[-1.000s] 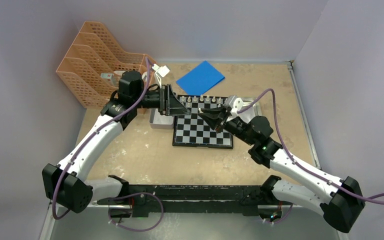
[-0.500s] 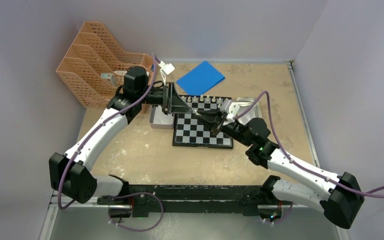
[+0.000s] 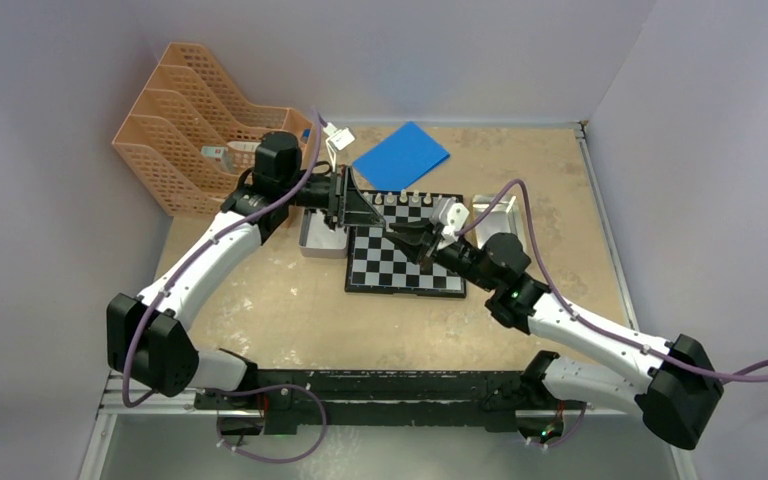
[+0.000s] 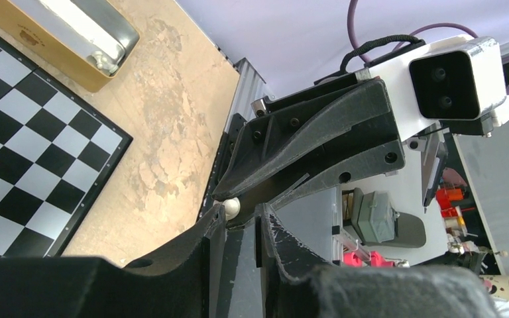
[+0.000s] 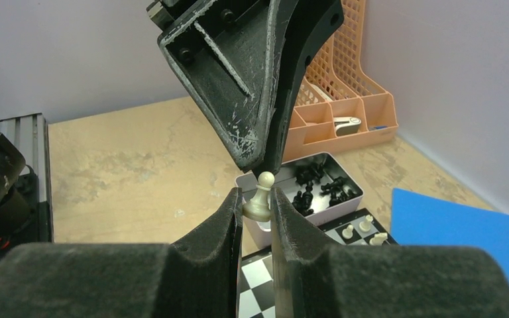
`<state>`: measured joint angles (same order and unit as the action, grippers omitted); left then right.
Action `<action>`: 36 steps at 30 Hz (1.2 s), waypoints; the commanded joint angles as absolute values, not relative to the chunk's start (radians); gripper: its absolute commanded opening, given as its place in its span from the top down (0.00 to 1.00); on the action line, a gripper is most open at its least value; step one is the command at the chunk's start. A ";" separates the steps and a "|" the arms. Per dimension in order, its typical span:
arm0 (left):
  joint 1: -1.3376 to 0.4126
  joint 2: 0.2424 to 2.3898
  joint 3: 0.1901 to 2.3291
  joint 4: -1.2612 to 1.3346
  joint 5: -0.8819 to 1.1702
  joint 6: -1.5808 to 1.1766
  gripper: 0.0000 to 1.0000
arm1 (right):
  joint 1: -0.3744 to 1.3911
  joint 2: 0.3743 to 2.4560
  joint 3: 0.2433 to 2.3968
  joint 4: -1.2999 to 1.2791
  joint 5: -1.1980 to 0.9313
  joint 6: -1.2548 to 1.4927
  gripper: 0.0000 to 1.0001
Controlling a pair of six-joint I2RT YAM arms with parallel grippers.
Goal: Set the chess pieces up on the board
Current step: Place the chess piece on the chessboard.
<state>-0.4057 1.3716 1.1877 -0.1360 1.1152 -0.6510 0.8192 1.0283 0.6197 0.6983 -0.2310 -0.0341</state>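
The board (image 3: 405,262) lies mid-table, with several white chess pieces (image 3: 405,200) along its far row. My right gripper (image 3: 400,232) is over the board's far left part, shut on a cream-white pawn (image 5: 258,199) held upright. My left gripper (image 3: 372,222) points at it from the left, its tips just above the pawn's head. In the left wrist view its jaws stand a little apart with nothing between them, and the pawn's head (image 4: 230,208) shows beside one fingertip. Black pieces (image 5: 318,182) lie in a tin.
A pale tin (image 3: 320,238) holding the black pieces sits by the board's left edge. A second tin (image 3: 495,210) sits at the board's far right corner. A blue sheet (image 3: 401,155) lies behind the board. Orange file racks (image 3: 190,120) stand at the far left.
My right gripper has moved slightly left with the pawn, up to the left gripper's tips. The left arm has shifted slightly forward.
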 commanded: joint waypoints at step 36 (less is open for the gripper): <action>-0.419 1.390 1.224 -0.197 1.066 -0.495 0.82 | 0.831 1.083 0.678 0.762 -0.196 -0.007 0.91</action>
<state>-0.4133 1.3918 1.1877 -0.2111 1.0618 -0.5304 0.8246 1.0771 0.6304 0.7025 -0.2184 -0.0181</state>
